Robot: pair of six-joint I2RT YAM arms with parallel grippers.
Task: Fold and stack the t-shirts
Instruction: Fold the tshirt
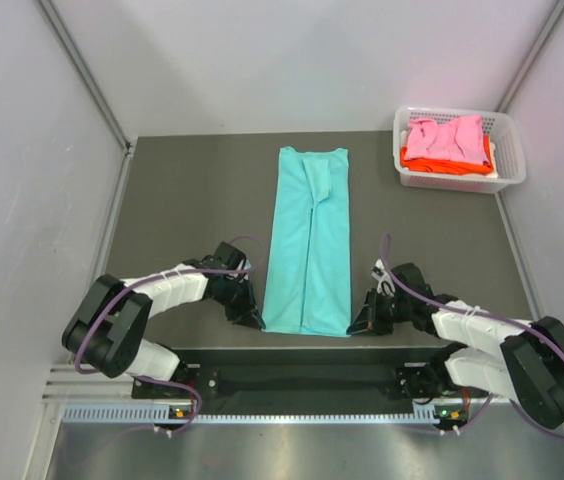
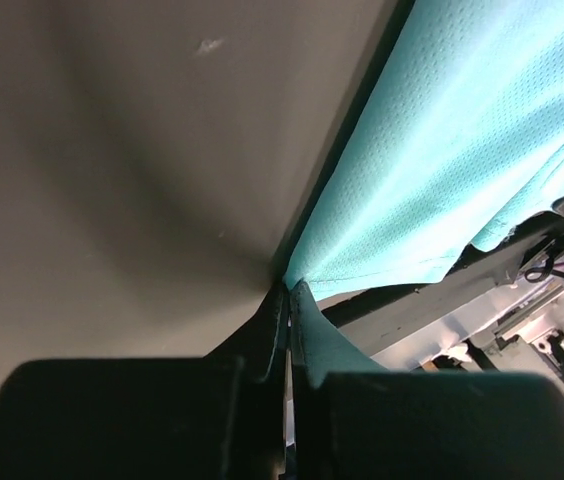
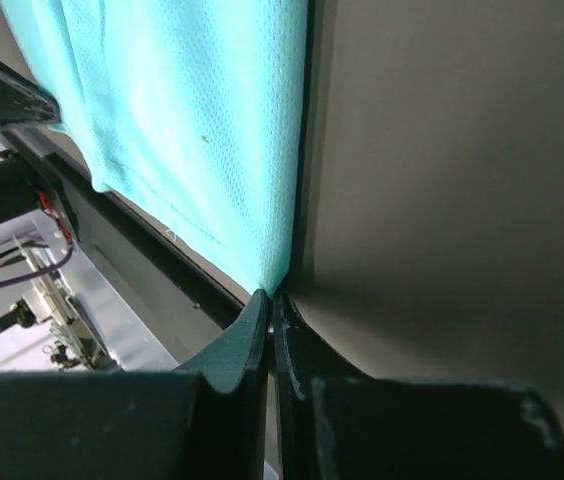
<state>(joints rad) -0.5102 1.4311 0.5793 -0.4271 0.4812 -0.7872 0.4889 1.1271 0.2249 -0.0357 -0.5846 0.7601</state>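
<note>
A teal t-shirt [image 1: 310, 240] lies on the dark table as a long narrow strip, sides folded in, collar end far from me. My left gripper [image 1: 258, 321] is shut on its near left corner; in the left wrist view the teal t-shirt [image 2: 462, 160] runs up from that gripper's pinched tips [image 2: 289, 290]. My right gripper [image 1: 354, 326] is shut on the near right corner, and the teal t-shirt [image 3: 192, 130] rises from its closed tips [image 3: 271, 297]. A pink t-shirt [image 1: 449, 136] lies on an orange t-shirt [image 1: 427, 163] in the basket.
A white plastic lattice basket [image 1: 510, 160] stands at the back right corner of the table [image 1: 192, 200]. Grey walls close in the left, back and right sides. The table's near edge and a metal rail [image 1: 292, 410] run just on the near side of both grippers.
</note>
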